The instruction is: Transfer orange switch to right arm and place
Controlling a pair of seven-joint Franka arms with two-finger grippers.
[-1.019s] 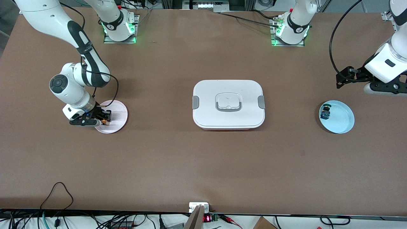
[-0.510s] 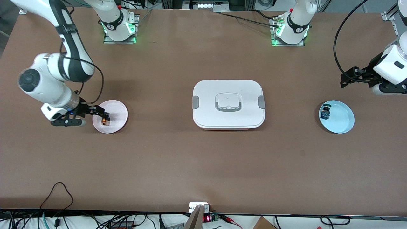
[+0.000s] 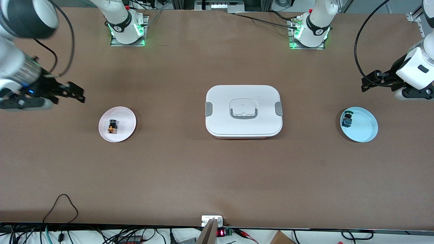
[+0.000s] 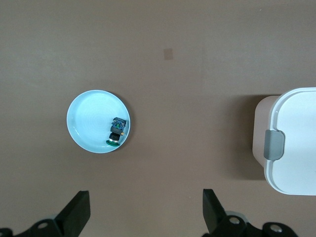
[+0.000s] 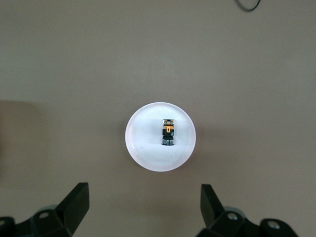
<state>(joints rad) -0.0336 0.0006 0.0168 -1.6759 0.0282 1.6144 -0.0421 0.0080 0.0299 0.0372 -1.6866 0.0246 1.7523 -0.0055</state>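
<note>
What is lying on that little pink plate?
On the pink plate lies only the orange switch, a tiny black block with orange parts, free of both grippers. Its underside is hidden against the plate.

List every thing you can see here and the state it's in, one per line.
Orange switch: lying on the pink plate, released.
Blue-and-green switch: lying in the blue plate, near its rim.
White box: lid on.
Right gripper: jaws open, empty, raised.
Left gripper: jaws open, empty, waiting.
</note>
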